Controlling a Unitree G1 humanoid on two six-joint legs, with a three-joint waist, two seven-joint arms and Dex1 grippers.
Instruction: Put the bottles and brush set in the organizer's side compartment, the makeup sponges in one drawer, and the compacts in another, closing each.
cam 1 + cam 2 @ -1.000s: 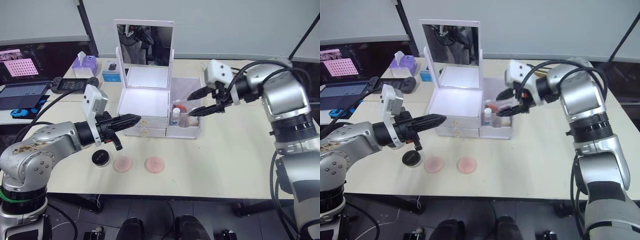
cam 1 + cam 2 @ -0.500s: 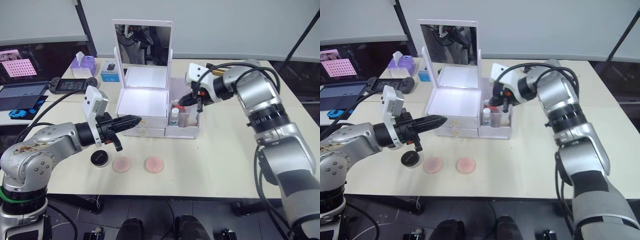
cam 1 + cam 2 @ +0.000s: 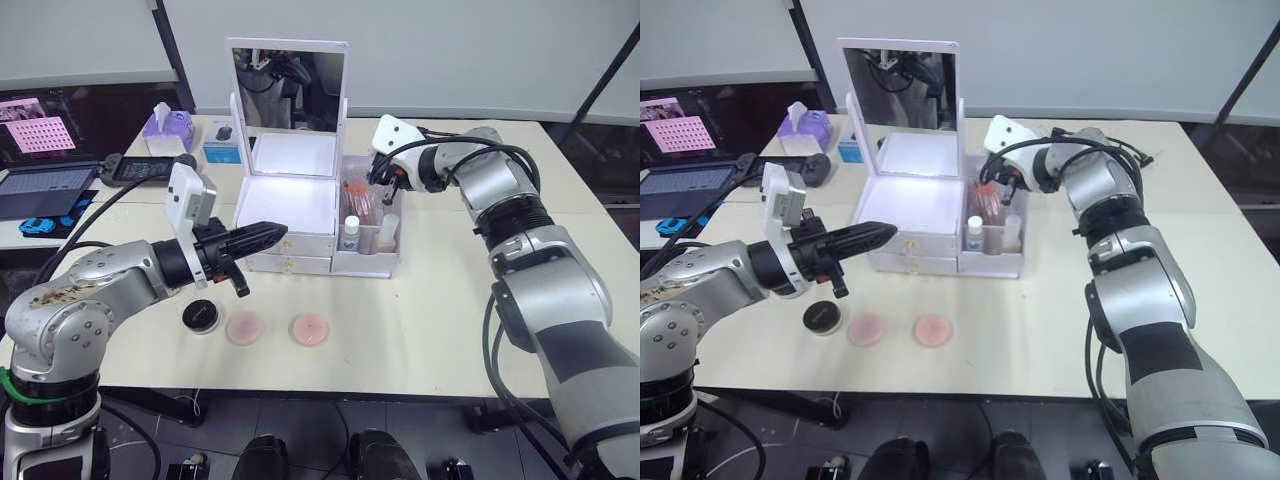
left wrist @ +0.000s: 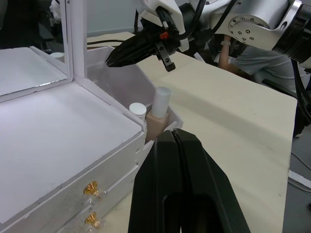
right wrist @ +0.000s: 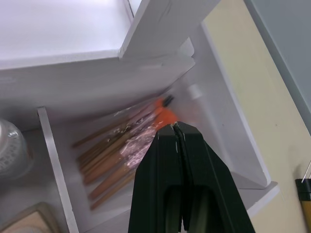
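From the head camera I see the organizer (image 3: 300, 215) standing toward the far middle of the bench (image 3: 480, 300), mirror up, its two drawers (image 3: 290, 255) shut. The side compartment (image 3: 372, 225) on its right holds two bottles (image 3: 350, 233) at the front and the brush set (image 3: 358, 200) behind them. My right gripper (image 3: 375, 180) hangs over that compartment's back end, fingers pressed together and holding nothing that I can make out. My left gripper (image 3: 265, 236) points at the drawer fronts from the left, fingers closed and empty. Near the front edge of the bench lie two pink makeup sponges (image 3: 278, 328) and, just left of them, one black compact (image 3: 200, 315). In the left wrist view my closed fingers (image 4: 177, 165) aim past the gold drawer knobs (image 4: 90, 188) toward the bottles, with the right gripper above the compartment beyond. In the right wrist view the shut fingers (image 5: 175, 160) hover just over the brush set, which lies slanted in its clear sleeve inside the compartment. I judge the side compartment filled; the sponges and compact are yet to go into drawers, which must first be opened.
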